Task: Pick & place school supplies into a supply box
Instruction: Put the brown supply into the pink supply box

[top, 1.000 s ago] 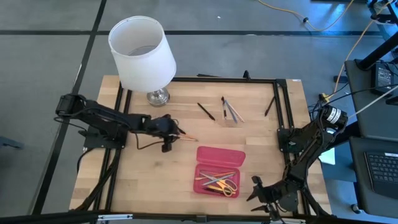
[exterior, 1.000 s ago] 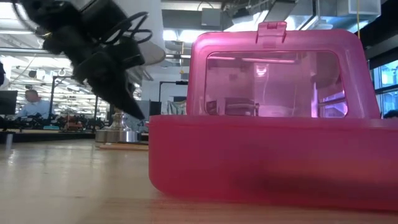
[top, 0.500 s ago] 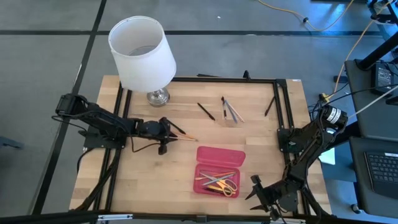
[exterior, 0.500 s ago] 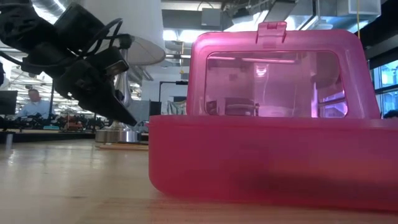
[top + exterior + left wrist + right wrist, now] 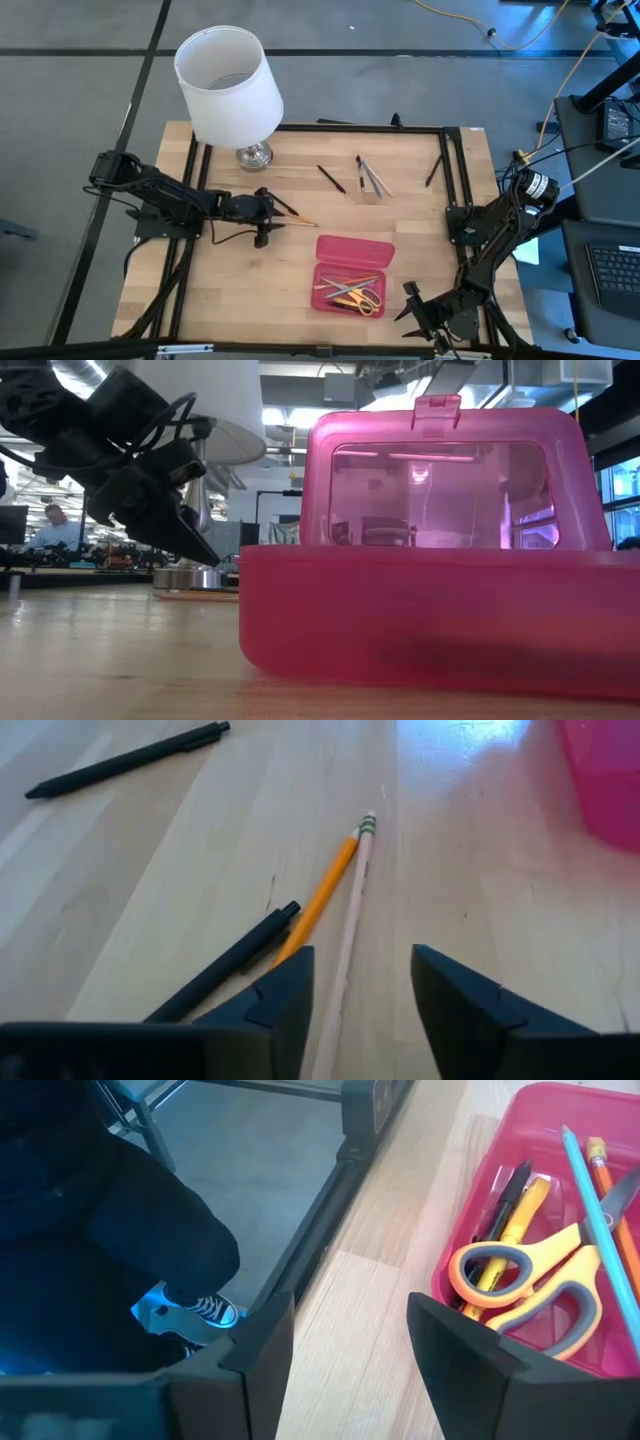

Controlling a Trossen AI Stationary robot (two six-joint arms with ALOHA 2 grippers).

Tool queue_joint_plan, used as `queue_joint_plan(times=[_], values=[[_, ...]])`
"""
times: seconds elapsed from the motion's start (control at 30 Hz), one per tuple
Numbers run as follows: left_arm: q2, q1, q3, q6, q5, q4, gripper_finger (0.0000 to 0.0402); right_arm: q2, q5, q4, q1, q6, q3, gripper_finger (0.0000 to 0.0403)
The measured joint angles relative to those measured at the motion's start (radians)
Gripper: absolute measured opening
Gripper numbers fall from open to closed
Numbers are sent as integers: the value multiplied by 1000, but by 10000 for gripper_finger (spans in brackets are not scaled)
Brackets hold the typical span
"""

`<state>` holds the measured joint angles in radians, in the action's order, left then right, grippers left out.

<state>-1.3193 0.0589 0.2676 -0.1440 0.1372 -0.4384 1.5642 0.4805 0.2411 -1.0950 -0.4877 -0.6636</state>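
Left pincer [image 5: 355, 988] parted astride wood pencil [image 5: 345, 945], right pincer [image 5: 345, 1340] parted at table edge [image 5: 372, 1190]

No readable text, labels, brand names or numbers appear in any view. Nothing carries legible writing or signs.

Right gripper [image 5: 340, 1345]: both dark fingers [image 5: 258, 1350] in frame, a clear gap between them, nothing held. Beyond them, light wood table [image 5: 370, 1330] and its black frame rail [image 5: 330, 1180], then grey floor. Open supply box [image 5: 450, 1270], pink, holds yellow-handled scissors [image 5: 530, 1285], a teal pencil [image 5: 600, 1210], an orange pencil [image 5: 612, 1175] and a black pen [image 5: 505, 1190]. A person's dark trouser leg and a black-and-white sneaker [image 5: 205, 1308] show on the floor beside the table.
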Motion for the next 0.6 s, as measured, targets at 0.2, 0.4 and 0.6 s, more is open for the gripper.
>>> queue_joint_plan(times=[0.2,0.4,0.6], values=[[0,0,0,-34,1,-7,192,0,0,-21,0,-1,0,198],[0,0,0,-10,0,-2,195,0,-1,-35,0,-1,0,198],[-1,14,0,85,-1,29,177,0,-1,-41,0,-2,0,198]])
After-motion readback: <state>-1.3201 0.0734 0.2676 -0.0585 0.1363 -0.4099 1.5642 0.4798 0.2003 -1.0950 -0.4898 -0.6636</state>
